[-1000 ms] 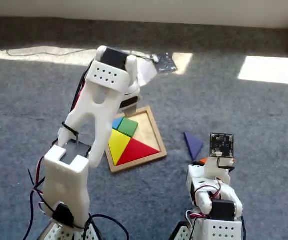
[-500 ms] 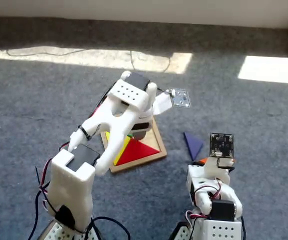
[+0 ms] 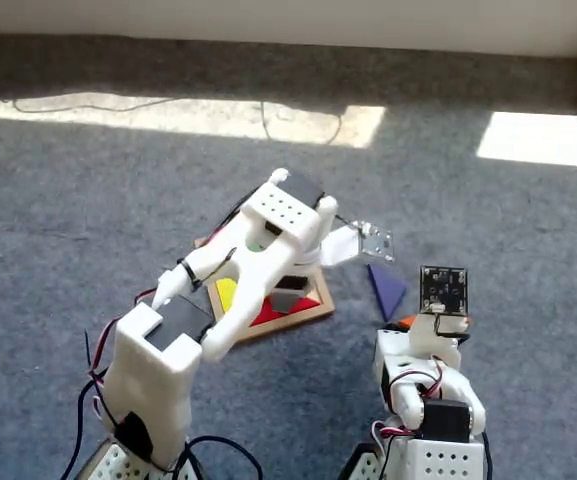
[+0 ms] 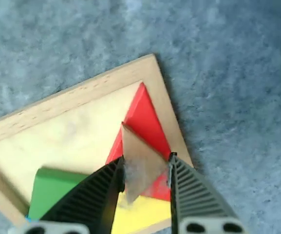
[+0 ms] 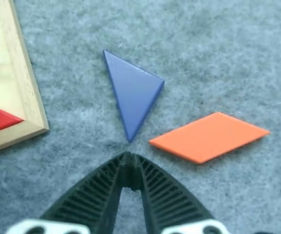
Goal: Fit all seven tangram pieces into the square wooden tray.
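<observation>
Pincer on the left arm [image 4: 146,160] is clamped on a pale triangle [image 4: 135,146], hanging right over the tray [image 4: 82,95] and its red triangle [image 4: 147,119]. A green piece [image 4: 52,187] and yellow piece [image 4: 140,214] sit in the tray too. Right pincer [image 5: 130,157] is pinched shut over the carpet [image 5: 228,48] outside the tray, with the blue triangle [image 5: 133,90] and orange parallelogram [image 5: 208,136] lying just past it.

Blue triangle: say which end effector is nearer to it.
Right. The right end effector is beside the blue triangle; the left end effector is over the tray, holding a piece.

Tray [image 4: 84,88] lies on carpet [image 5: 218,48], seated pieces [image 4: 149,124] along one side. Left tool [image 4: 145,171] above them, small triangle [image 4: 139,163] clamped between its fingers. Right of tray: loose triangle [image 5: 133,90], parallelogram [image 5: 209,136] just beside, not touching. Right tool [image 5: 130,159] near the loose triangle's tip.
</observation>
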You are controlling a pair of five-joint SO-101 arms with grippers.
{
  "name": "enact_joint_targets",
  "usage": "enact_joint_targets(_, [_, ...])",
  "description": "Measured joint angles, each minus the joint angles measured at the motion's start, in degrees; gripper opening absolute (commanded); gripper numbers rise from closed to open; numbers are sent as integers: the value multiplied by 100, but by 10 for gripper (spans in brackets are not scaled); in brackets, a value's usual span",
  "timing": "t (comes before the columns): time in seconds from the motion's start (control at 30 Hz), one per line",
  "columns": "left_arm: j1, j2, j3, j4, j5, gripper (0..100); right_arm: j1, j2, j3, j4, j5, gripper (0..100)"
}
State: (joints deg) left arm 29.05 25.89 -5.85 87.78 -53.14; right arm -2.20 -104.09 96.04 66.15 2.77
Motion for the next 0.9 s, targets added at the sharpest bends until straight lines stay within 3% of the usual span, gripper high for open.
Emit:
enact_joint_targets(0.13, [70,0,114,0,-527,111,0,0,0,0,0,5])
enact_joint_targets(0.27, [70,0,114,0,-765,223,0,0,0,0,0,5])
enact_joint_targets(0.37, [70,0,114,0,-782,238,0,0,0,0,0,5])
enact_joint_targets(0.63, [70,0,-220,0,-255,236,0,0,0,0,0,5])
enact_joint_targets(0.9, [167,0,-949,633,316,143,0,0,0,0,0,5])
